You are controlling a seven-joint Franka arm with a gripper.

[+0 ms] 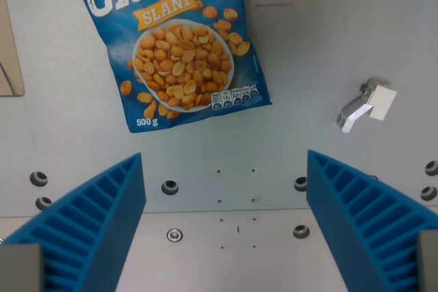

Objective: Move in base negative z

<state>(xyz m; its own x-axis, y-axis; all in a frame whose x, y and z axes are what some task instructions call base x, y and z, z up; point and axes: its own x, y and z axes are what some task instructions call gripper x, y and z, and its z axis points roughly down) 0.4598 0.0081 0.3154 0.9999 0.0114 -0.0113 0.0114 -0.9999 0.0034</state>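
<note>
End effector (226, 227): two blue ribbed fingers (89, 227) at the bottom of the wrist view, one at left & one at right, spread wide w/ nothing between them but bare worktop (308, 73). It hangs above the surface, not touching anything.

Worktop is pale grey metal w/ several bolt holes & small screw dots; a seam runs across it low in the frame, between the fingers.

Bag (174, 46) of salted peanuts, blue, lies flat at upper left-centre, tilted, top edge cut off by the frame. Print reads "Classic", "SLANI", "500 g", w/ a pic of a bowl of nuts. It sits well beyond the fingertips, apart from them.

Small white & silver clip (366, 104) lies at the wrist view's right, apart from the bag & above the right finger.

Beige strip (8, 52) shows at the far left edge; can't tell what it is. Faint red marks near top right.
</note>
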